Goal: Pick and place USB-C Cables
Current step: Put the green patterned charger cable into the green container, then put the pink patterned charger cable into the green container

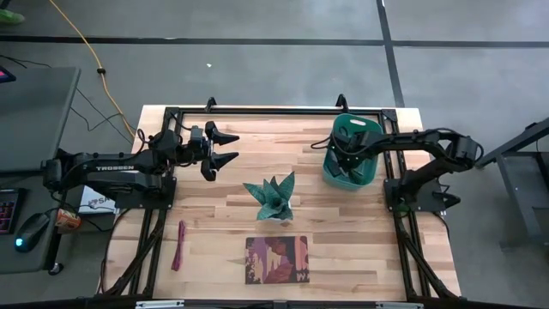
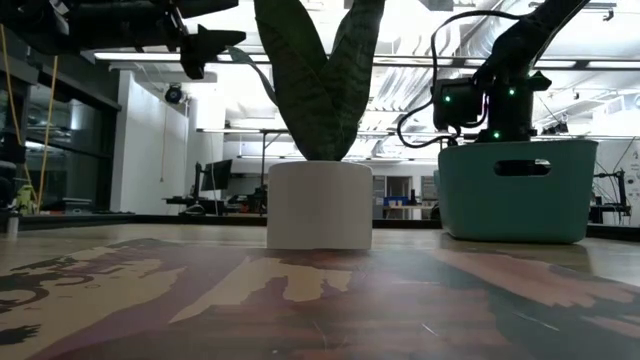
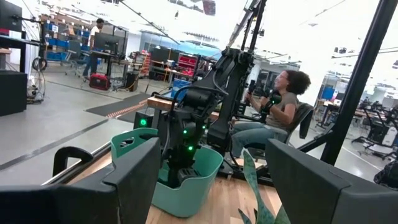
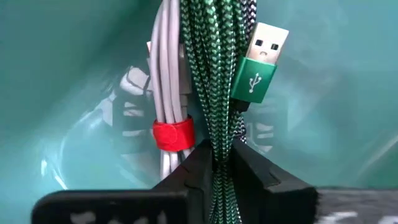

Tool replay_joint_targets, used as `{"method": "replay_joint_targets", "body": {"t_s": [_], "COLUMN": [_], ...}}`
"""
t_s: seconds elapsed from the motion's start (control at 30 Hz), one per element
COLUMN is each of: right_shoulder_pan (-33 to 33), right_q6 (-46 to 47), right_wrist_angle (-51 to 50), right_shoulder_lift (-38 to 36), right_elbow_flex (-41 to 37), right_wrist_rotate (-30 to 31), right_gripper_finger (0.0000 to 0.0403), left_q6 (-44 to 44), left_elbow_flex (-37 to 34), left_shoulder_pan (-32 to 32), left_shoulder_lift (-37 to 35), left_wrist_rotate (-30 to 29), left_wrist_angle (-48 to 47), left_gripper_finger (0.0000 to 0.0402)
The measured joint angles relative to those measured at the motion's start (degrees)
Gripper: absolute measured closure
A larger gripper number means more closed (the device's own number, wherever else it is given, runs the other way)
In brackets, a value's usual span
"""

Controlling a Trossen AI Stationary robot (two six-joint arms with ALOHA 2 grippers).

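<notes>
Right gripper [image 4: 219,163] down inside teal bin [image 1: 330,167], jaws clamped on green cable [image 4: 214,81], long axis straight out past tips; white cable [image 4: 169,93] just beside. Left gripper [image 1: 225,146] well apart, jaws wide, empty.

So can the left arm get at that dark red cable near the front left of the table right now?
Probably yes. The dark red cable lies alone on bare table on the left arm's side, nothing on or beside it. The left gripper hangs open and empty farther back; the right gripper is busy in the teal bin.
</notes>
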Motion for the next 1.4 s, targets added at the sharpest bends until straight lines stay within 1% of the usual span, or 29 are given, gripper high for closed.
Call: {"method": "replay_joint_targets", "body": {"t_s": [0.2,0.3,0.37,0.47,0.6,0.77,0.9,1.03,1.1,1.2,1.3,1.4], "right_shoulder_pan": [0.0,0.0,0.0,0.0,0.0,0.1,1.3,4.4,6.5,9.6,12.7,15.2], "right_q6": [0.0,-0.3,-0.5,-2.3,-4.6,-7.0,-9.0,-11.0,-11.0,-11.1,-13.7,-17.3], "right_wrist_angle": [0.3,0.4,0.3,-0.8,-4.8,-12.1,-15.5,-14.4,-11.6,-2.9,11.8,30.4], "right_shoulder_lift": [0.0,0.0,0.0,0.0,-0.1,-0.9,-4.5,-12.2,-17.2,-24.8,-31.7,-36.2], "right_elbow_flex": [0.0,0.0,0.0,0.5,3.0,8.2,12.0,12.4,11.0,7.1,1.6,-4.7], "right_wrist_rotate": [0.0,-0.3,-0.3,-0.6,-0.7,-0.6,1.3,5.3,7.2,7.0,5.2,2.3], "right_gripper_finger": [0.0341,0.0323,0.0303,0.0262,0.0210,0.0172,0.0165,0.0164,0.0164,0.0164,0.0164,0.0164], "left_q6": [0.0,0.0,0.0,0.0,0.0,0.0,0.0,0.0,0.0,0.0,-0.1,-0.2], "left_elbow_flex": [0.0,0.0,0.0,0.0,0.0,0.0,0.0,0.0,0.0,0.0,0.0,0.0], "left_shoulder_pan": [0.0,0.0,0.0,0.0,0.0,0.0,0.0,0.0,0.0,0.0,0.0,0.0], "left_shoulder_lift": [0.0,0.0,0.0,0.0,0.0,0.0,0.0,0.0,0.0,0.0,0.0,0.0], "left_wrist_rotate": [0.0,0.0,0.0,0.0,0.0,0.0,0.0,0.0,0.0,0.0,0.0,0.0], "left_wrist_angle": [0.0,0.0,0.0,0.0,0.0,0.0,-0.2,-0.8,-0.9,-0.9,-0.9,-0.9], "left_gripper_finger": [0.0131,0.0131,0.0131,0.0131,0.0131,0.0131,0.0131,0.0131,0.0131,0.0131,0.0131,0.0131]}}
